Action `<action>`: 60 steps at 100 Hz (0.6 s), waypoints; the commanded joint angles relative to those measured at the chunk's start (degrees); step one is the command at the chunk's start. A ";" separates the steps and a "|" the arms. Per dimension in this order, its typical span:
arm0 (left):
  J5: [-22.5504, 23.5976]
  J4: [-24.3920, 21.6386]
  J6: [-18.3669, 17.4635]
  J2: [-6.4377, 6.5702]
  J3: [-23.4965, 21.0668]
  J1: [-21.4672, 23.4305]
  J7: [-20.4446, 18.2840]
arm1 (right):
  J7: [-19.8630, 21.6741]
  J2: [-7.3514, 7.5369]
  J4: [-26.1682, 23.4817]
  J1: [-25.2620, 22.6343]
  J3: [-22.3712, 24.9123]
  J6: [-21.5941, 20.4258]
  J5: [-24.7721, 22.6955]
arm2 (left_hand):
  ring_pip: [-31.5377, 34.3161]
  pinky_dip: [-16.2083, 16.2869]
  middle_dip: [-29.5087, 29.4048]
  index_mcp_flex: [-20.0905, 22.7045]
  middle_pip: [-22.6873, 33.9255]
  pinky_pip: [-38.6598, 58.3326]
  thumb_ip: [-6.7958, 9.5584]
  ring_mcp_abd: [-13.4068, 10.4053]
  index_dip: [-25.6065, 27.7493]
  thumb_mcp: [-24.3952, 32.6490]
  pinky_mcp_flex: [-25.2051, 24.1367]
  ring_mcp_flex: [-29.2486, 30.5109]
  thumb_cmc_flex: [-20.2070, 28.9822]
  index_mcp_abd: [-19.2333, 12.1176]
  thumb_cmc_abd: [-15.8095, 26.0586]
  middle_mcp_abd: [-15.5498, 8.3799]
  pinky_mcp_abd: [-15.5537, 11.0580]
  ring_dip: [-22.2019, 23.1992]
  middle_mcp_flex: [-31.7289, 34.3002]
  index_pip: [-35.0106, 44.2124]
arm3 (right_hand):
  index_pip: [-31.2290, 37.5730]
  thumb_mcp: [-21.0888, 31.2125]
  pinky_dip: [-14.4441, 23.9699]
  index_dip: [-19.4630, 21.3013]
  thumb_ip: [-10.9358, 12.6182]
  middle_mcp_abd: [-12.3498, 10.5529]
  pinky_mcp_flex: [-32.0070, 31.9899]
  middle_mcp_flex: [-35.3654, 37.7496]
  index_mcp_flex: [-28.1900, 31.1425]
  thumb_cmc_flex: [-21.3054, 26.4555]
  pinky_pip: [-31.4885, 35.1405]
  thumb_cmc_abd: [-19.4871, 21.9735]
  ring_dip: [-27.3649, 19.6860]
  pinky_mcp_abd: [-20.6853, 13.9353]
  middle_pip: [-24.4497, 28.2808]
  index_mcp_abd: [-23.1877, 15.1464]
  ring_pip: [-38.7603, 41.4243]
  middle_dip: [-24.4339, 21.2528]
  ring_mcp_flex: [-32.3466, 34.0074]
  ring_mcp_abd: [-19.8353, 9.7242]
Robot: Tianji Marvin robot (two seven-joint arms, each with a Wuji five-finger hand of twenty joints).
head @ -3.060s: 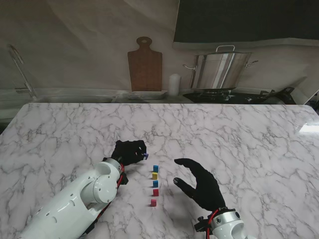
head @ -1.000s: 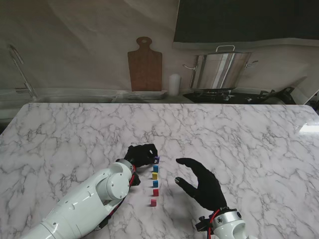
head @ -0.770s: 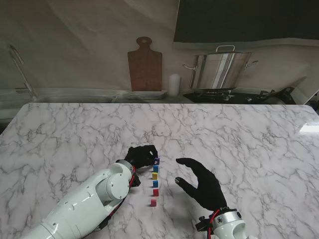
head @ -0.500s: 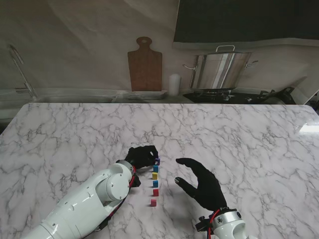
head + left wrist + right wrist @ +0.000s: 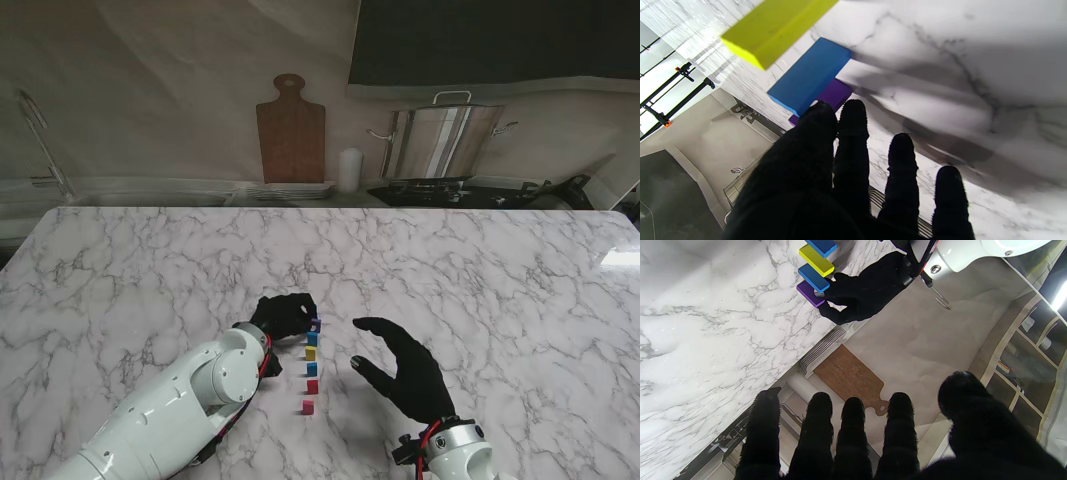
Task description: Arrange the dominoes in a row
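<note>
A row of small upright dominoes runs away from me in the middle of the table: a pink one (image 5: 308, 406) nearest, then red (image 5: 312, 386), blue (image 5: 311, 369), yellow (image 5: 310, 353) and blue (image 5: 312, 339). At the far end my left hand (image 5: 283, 314) pinches a purple domino (image 5: 316, 324) between thumb and forefinger. The left wrist view shows the purple domino (image 5: 835, 94) right behind the last blue domino (image 5: 809, 77), with the yellow domino (image 5: 773, 25) beyond. My right hand (image 5: 405, 370) hovers open to the right of the row, holding nothing. In the right wrist view my left hand (image 5: 860, 290) grips the purple domino (image 5: 809, 293).
The white marble table (image 5: 480, 280) stretches wide around the row. Beyond its far edge are a wooden cutting board (image 5: 290, 130), a white cylinder (image 5: 348, 170), a steel pot (image 5: 440, 140) and a stack of plates (image 5: 290, 190).
My left hand carried the purple domino rightward from the row's left to its far end. Over the last second it has barely shifted. The right hand has stayed still.
</note>
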 commanded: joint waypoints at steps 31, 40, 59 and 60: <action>0.95 -0.51 0.55 0.39 -0.42 0.78 -0.95 | 0.00 -0.07 -0.16 -0.24 -0.15 0.10 -0.09 | -0.48 0.25 -0.32 1.26 1.14 1.61 1.77 1.63 0.18 -0.39 -1.10 0.33 0.44 -0.14 1.78 -0.12 -0.42 -0.63 1.77 1.00 | 0.49 0.57 0.62 -0.06 0.52 -0.37 -0.08 0.10 0.24 -0.89 1.15 -0.69 0.58 0.18 0.98 -0.61 0.80 0.31 1.16 0.04; 1.22 -0.68 0.75 0.46 -0.54 0.93 -0.93 | 0.02 -0.06 -0.15 -0.23 -0.18 0.09 -0.12 | -0.52 0.30 -0.39 1.25 1.37 1.63 1.75 1.68 0.33 -0.46 -1.14 0.25 -0.11 0.08 1.59 -0.20 -0.36 -0.60 1.62 1.07 | 0.47 0.55 0.62 -0.06 0.51 -0.43 -0.11 0.02 0.20 -0.91 1.14 -0.75 0.58 0.16 0.95 -0.54 0.80 0.30 1.17 -0.04; 1.55 -1.04 0.74 0.65 -0.90 1.19 -1.09 | 0.05 -0.05 -0.15 -0.21 -0.17 0.09 -0.11 | -0.76 0.48 -2.45 0.95 4.24 1.48 1.58 1.85 0.25 0.84 -1.24 -0.01 -1.94 0.53 0.72 0.05 -0.39 -0.50 -0.07 0.35 | 0.48 0.57 0.62 -0.05 0.52 -0.36 -0.10 0.05 0.24 -0.84 1.14 -0.74 0.59 0.15 0.94 -0.55 0.82 0.30 1.22 -0.01; 1.55 -1.06 0.73 0.66 -0.91 1.20 -1.10 | 0.05 -0.05 -0.15 -0.21 -0.17 0.08 -0.11 | -0.78 0.49 -2.59 0.89 4.38 1.47 1.55 1.87 0.20 0.92 -1.25 -0.02 -2.01 0.60 0.65 0.08 -0.38 -0.49 -0.19 0.25 | 0.50 0.57 0.62 -0.05 0.52 -0.38 -0.09 0.10 0.27 -0.83 1.14 -0.75 0.59 0.15 0.96 -0.53 0.81 0.30 1.19 0.00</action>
